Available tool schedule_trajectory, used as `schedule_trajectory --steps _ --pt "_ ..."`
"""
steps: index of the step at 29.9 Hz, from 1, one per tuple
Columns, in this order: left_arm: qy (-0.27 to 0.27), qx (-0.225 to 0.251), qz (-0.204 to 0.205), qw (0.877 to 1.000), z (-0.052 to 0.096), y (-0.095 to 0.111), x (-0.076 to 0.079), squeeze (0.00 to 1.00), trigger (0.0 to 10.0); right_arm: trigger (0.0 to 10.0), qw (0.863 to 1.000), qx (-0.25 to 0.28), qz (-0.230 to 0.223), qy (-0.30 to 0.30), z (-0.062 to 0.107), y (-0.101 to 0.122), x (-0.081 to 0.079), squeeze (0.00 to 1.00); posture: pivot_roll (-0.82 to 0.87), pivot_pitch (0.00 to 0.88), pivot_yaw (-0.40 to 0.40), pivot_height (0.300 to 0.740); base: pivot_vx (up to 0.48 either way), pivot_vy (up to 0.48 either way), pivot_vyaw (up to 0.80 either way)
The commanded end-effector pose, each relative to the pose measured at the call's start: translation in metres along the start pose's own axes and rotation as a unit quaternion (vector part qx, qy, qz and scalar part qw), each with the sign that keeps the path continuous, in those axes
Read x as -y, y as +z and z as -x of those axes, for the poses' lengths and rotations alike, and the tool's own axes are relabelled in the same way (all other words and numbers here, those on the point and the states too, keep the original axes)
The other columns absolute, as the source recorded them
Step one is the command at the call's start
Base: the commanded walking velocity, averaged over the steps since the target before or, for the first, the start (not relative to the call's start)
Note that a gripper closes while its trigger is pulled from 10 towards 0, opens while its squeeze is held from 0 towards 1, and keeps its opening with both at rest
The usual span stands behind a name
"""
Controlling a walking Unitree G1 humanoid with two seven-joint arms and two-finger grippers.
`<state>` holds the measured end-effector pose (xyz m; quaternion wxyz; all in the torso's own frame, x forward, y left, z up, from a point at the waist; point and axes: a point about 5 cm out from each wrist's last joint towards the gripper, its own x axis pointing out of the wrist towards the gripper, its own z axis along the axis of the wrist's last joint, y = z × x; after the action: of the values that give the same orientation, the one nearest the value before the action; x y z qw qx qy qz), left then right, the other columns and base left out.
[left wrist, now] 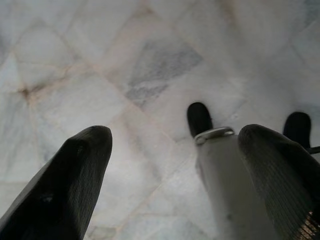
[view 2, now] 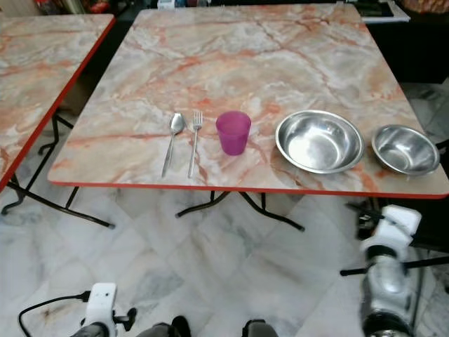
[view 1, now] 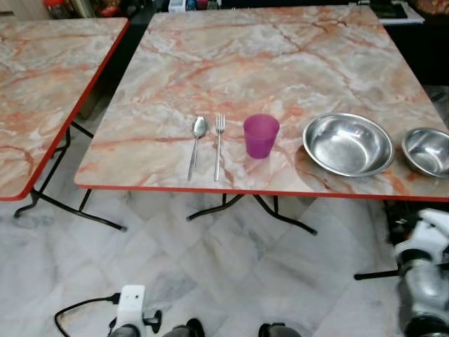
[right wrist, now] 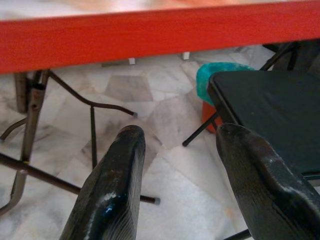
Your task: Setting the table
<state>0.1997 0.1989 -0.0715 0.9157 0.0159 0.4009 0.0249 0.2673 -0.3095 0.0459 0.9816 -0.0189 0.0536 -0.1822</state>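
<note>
Marble table [view 1: 280, 63] holds spoon [view 1: 197, 144], fork [view 1: 218, 144]; both grippers hang low, spread, well apart.

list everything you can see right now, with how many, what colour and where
Spoon: one, silver, on the near table, furthest to the robot's left.
Fork: one, silver, right beside the spoon.
Cup: one, purple, upright, between fork and bowls.
Large bowl: one, steel, right of the cup.
Small bowl: one, steel, by the table's right edge.
Table: one, marbled, red-edged.
Second table: one, same pattern, to the left.
Black chair: one, under the table's right side.
Left gripper: open, low over the floor.
Right gripper: open, below the table edge.
</note>
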Motion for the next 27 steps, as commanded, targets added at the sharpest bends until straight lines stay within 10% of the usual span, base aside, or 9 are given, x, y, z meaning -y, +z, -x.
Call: schedule_trajectory --steps 1,9,20,27 --pt "0.008 -0.021 -0.001 1.0 0.003 -0.012 -0.006 0.0 10.0 10.0 1.0 0.011 0.001 -0.009 0.001 0.002 0.007 0.0 -0.11 0.192 0.065 0.74 0.0 0.0 0.0" --pt "0.009 -0.021 0.0 1.0 0.003 -0.012 -0.006 0.0 10.0 10.0 1.0 0.013 -0.001 -0.012 0.003 0.001 0.007 0.0 -0.11 0.193 0.066 0.74 0.0 0.0 0.0" --pt "0.005 -0.028 -0.004 1.0 0.004 -0.014 -0.005 0.0 10.0 10.0 1.0 -0.017 0.002 0.002 0.048 -0.035 0.011 0.0 -0.13 0.195 0.07 0.74 0.0 0.0 0.0" --pt "0.003 -0.028 -0.009 1.0 0.003 -0.013 -0.006 0.0 10.0 10.0 0.999 0.053 0.007 -0.003 0.055 0.0 0.014 0.0 -0.14 0.19 0.083 0.74 0.0 0.0 0.0"
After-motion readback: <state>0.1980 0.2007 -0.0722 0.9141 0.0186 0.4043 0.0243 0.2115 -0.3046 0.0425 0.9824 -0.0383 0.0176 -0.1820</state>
